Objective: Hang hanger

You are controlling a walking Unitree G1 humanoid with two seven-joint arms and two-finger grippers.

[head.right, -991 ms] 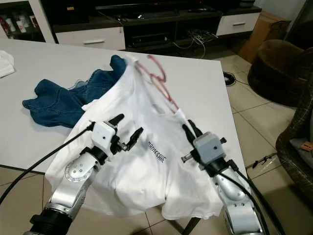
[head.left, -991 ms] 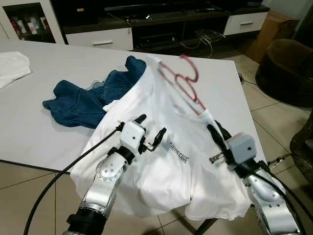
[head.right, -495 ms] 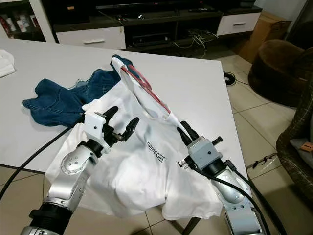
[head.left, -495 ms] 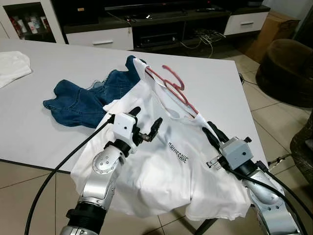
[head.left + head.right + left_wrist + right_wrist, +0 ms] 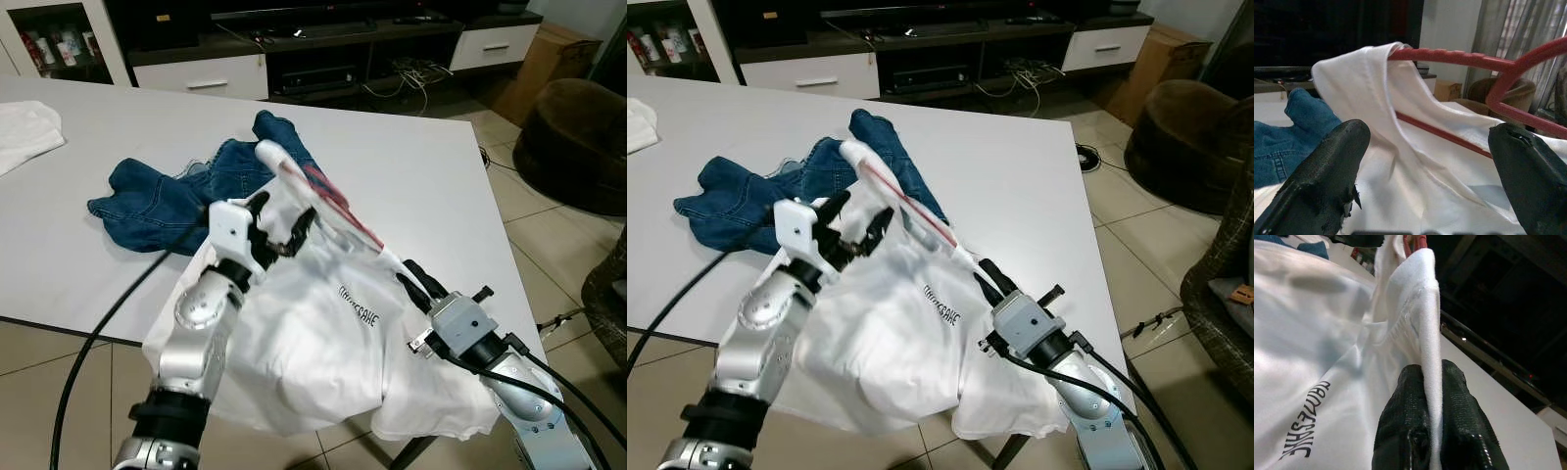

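On the white table (image 5: 88, 245), the red hanger (image 5: 338, 206) sits partly inside the white shirt (image 5: 323, 343); the right gripper (image 5: 416, 284) is clamped on the collar; the left gripper (image 5: 279, 230) hovers spread beside the hanger; hanging remains.

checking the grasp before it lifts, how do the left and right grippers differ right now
The left gripper is open, its fingers spread on either side of the white t-shirt near the red hanger, holding nothing. The right gripper is shut, pinching a fold of the shirt's edge. The left sits higher, by the hanger's raised end; the right is lower, near the table's front edge. Both have black fingers on silver arms.
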